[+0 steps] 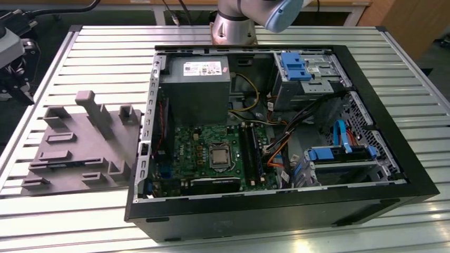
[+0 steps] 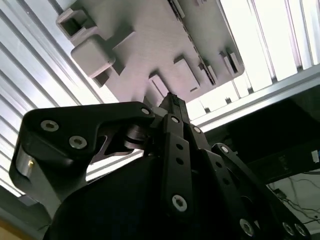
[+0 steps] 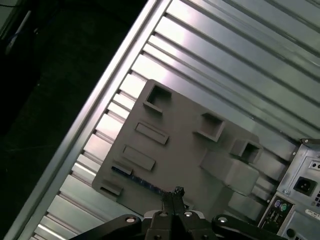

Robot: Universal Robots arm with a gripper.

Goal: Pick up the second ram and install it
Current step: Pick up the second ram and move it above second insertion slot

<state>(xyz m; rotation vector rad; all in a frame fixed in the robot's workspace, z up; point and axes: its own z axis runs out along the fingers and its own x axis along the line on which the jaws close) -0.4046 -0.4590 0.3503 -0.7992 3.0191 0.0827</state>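
One memory stick [image 3: 136,178] is standing on edge in a slot of the grey plastic holder [image 1: 77,153], toward the holder's near side. It is showing as a thin dark strip in the first wrist view. The holder is lying on the slatted metal table [image 1: 91,47] at the exterior view's left, just beside the open computer case [image 1: 281,211], whose green circuit board [image 1: 189,153] is facing up. The gripper [image 3: 175,192] is hanging above the holder with its two fingers pressed together and nothing between them. In the first wrist view its tip is lining up near one end of the stick, above it and not touching it. The arm's base [image 1: 233,26] is standing at the far side of the table, behind the case.
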